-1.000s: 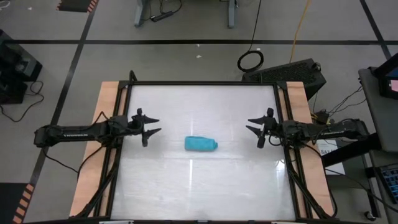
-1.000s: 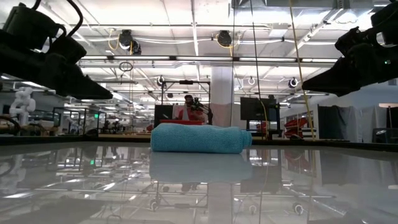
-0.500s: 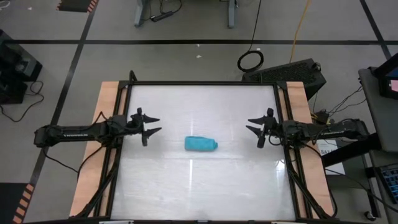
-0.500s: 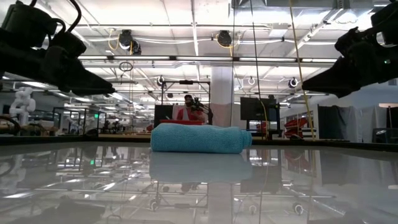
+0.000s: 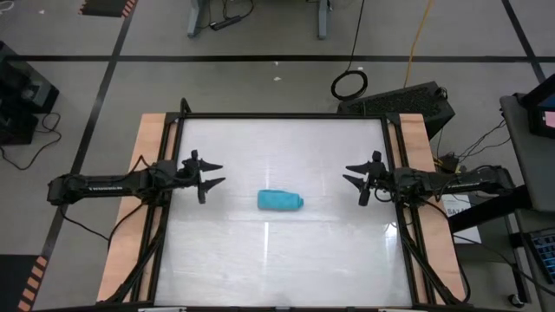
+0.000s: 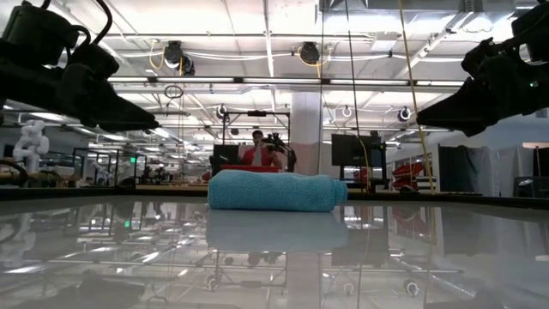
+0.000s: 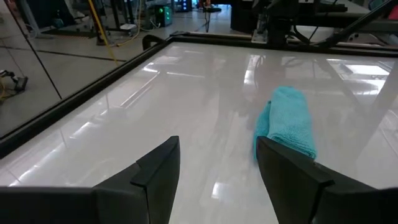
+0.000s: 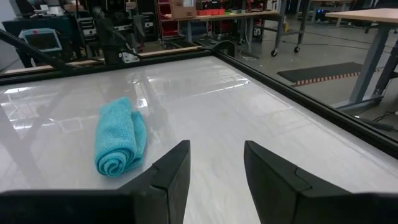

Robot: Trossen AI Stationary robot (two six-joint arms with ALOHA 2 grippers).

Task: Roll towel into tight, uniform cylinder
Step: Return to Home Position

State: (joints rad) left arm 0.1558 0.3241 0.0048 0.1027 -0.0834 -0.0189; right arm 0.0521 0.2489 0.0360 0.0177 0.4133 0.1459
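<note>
The turquoise towel (image 5: pixel 279 200) lies rolled into a short cylinder in the middle of the white table, resting on its side (image 6: pixel 274 190). One end shows a spiral of layers (image 8: pixel 117 163). My left gripper (image 5: pixel 211 173) hovers open above the table's left edge, well left of the towel (image 7: pixel 287 121). My right gripper (image 5: pixel 352 174) hovers open above the right edge, well right of it. Neither touches the towel.
A black frame (image 5: pixel 282 116) rims the glossy white tabletop, with wooden strips (image 5: pixel 146 165) at the left and right sides. Bare tabletop lies all around the towel. In the low view a person (image 6: pixel 259 153) sits far behind the table.
</note>
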